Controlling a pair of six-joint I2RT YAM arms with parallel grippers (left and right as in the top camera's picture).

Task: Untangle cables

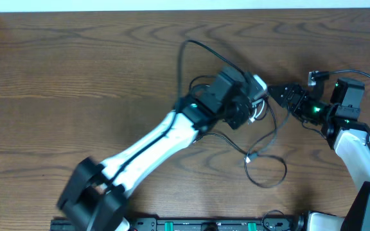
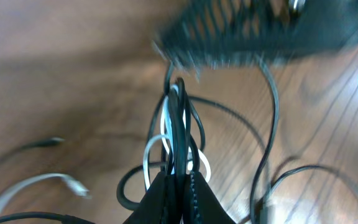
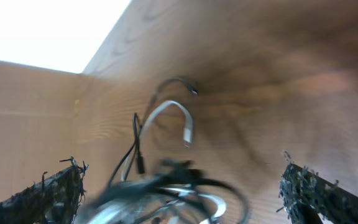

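Pinching the black and white cables tight, the left gripper holds them just ahead of the right gripper, which gapes wide.

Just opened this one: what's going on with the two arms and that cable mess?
The left end effector is shut on a bunch of the cables, black ones plus a white one, near the middle of the wooden table. The right end effector sits open right beside the bunch, gripping nothing. Loose black loops trail across the table; the cables are not yet untangled.
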